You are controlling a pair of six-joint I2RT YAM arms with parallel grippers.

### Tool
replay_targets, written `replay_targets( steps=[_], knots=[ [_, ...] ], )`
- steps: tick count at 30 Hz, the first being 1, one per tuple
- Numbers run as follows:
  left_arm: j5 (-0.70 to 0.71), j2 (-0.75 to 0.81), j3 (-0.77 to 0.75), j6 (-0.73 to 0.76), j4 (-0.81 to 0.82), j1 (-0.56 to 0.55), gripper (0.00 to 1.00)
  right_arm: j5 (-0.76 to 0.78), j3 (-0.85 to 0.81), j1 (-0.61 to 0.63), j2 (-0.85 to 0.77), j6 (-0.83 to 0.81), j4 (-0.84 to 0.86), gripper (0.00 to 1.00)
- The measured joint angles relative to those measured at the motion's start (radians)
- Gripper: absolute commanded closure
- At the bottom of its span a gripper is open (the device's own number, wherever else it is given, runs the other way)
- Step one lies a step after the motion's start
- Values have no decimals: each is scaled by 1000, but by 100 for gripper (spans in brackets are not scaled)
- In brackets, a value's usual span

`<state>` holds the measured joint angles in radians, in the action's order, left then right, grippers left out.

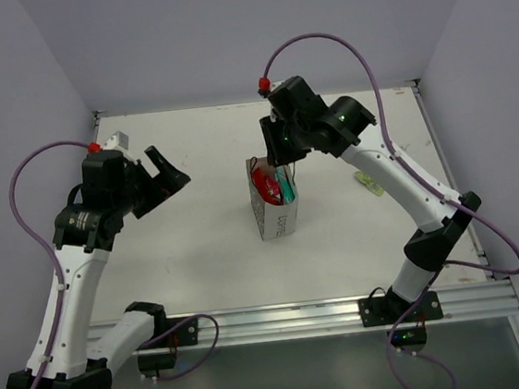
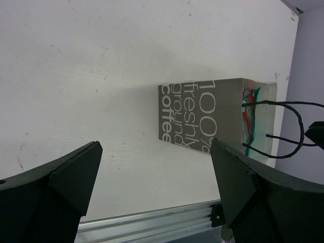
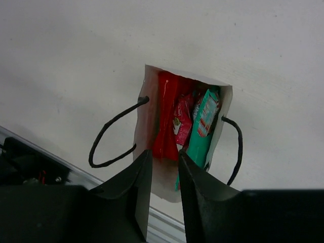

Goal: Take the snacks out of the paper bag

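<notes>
The paper bag (image 1: 276, 216) stands upright mid-table, grey-beige with white "coffee" lettering in the left wrist view (image 2: 202, 119). Its mouth is open in the right wrist view (image 3: 149, 109), with black loop handles hanging at both sides. Inside stand a bright red packet (image 3: 166, 114), a small pink-red packet (image 3: 182, 119) and a teal printed packet (image 3: 202, 129). My right gripper (image 3: 164, 154) hovers just above the bag's mouth (image 1: 280, 155), jaws a narrow gap apart and empty, lined up over the red packet. My left gripper (image 1: 172, 171) is wide open and empty, well left of the bag (image 2: 156, 144).
A small pale packet (image 1: 367, 181) lies on the table right of the bag, under the right arm. An aluminium rail (image 1: 282, 318) runs along the near edge. Walls enclose the table at the back and sides.
</notes>
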<state>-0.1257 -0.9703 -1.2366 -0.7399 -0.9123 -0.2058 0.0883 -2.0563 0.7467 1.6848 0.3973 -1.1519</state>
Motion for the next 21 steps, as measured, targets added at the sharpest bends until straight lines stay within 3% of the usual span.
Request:
replay_targets(
  steps=[8, 21],
  knots=[
    [0, -1, 0, 0, -5, 0, 2, 6, 133, 11, 49, -14, 24, 73],
    [-1, 0, 0, 0, -19, 0, 2, 24, 165, 11, 102, -44, 82, 73]
  ],
)
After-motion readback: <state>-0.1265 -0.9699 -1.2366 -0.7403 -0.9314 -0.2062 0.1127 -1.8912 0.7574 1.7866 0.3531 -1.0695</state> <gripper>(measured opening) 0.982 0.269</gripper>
